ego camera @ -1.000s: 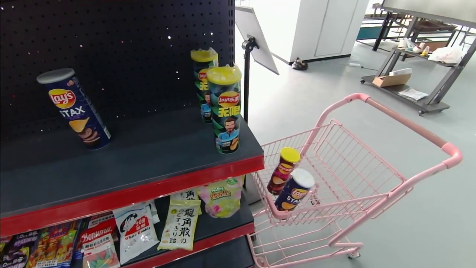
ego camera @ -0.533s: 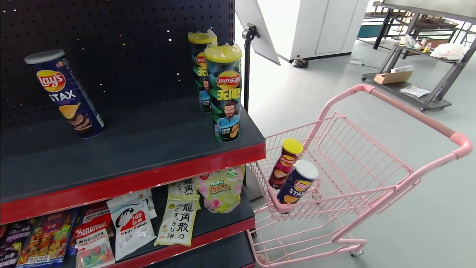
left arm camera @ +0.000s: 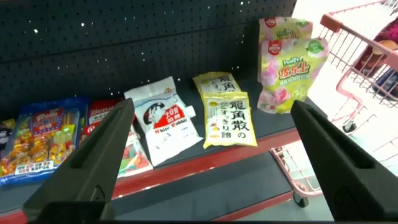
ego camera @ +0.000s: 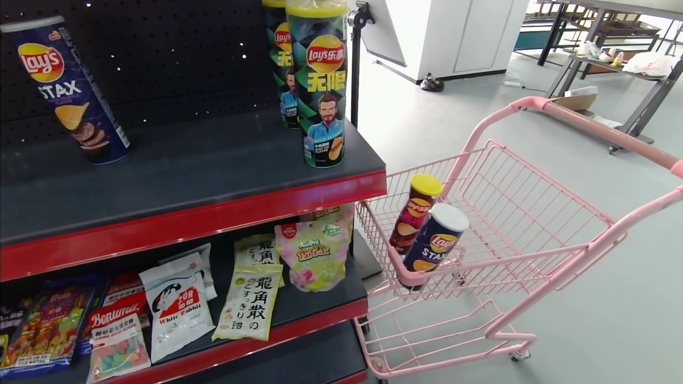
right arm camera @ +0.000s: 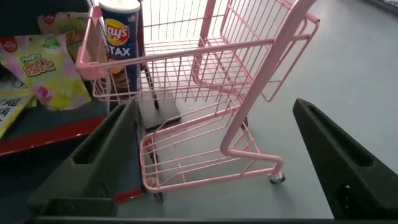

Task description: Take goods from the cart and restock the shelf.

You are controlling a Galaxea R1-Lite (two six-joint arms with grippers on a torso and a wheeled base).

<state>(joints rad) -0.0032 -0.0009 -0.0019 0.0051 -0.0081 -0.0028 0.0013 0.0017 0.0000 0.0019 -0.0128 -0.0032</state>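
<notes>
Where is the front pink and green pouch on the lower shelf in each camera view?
Head view: pouch on the shelf, beside the cart.
Left wrist view: pouch at the shelf end nearest the cart.
Right wrist view: pouch beside the cart.
Shared landmark: pink cart.

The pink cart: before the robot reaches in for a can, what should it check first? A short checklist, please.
1. Cans left in the pink cart: ok, a maroon can and a blue can lean in one corner.
2. Right fingers open and empty: ok.
3. Left fingers open and empty: ok.
4. Room on the top shelf: ok, a wide bare stretch.
5. Right fingers close to a can: not ok, apart from the cart.
6. Cart wheels locked: cannot tell.
</notes>
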